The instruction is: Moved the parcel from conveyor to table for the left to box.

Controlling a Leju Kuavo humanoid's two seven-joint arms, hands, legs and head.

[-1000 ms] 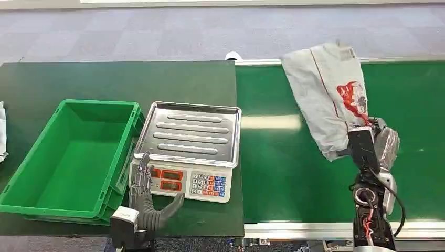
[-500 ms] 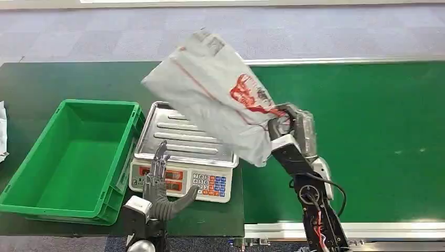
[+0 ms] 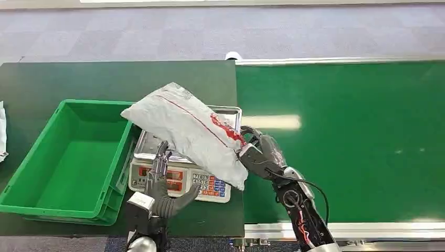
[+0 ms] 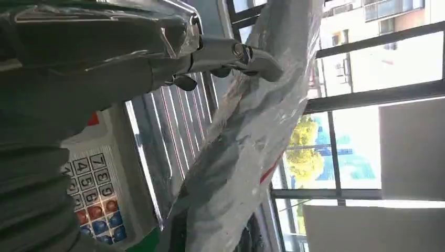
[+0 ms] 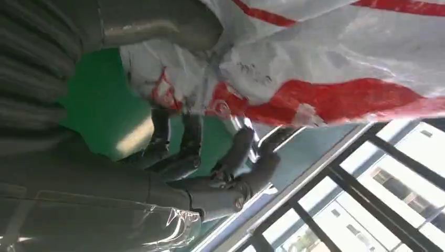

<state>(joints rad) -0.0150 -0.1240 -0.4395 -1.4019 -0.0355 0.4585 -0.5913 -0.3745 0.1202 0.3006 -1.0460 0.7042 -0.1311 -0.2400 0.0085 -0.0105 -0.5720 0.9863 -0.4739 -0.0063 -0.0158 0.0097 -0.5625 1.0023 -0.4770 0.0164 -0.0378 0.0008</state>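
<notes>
The parcel (image 3: 181, 126), a grey-white plastic bag with red print, lies tilted over the steel tray (image 3: 230, 114) of the weighing scale (image 3: 210, 186). My right hand (image 3: 261, 156) holds its lower right edge, at the seam between table and conveyor. In the right wrist view the parcel (image 5: 325, 58) sits between the thumb and the dark fingers (image 5: 178, 152) of that hand (image 5: 157, 178). My left hand (image 3: 160, 186) stands open in front of the scale, fingers spread and pointing up at the parcel's underside. In the left wrist view its fingertips (image 4: 257, 59) reach the parcel (image 4: 246, 142).
An empty green crate (image 3: 73, 157) stands left of the scale on the dark green table (image 3: 105, 79). The green conveyor belt (image 3: 346, 136) runs to the right, with a metal rail (image 3: 367, 229) along its front. White material (image 3: 2, 131) lies at the far left edge.
My right hand has swung the parcel left from above the conveyor and lowered it onto the scale tray. The left hand has shifted slightly right, staying open.
</notes>
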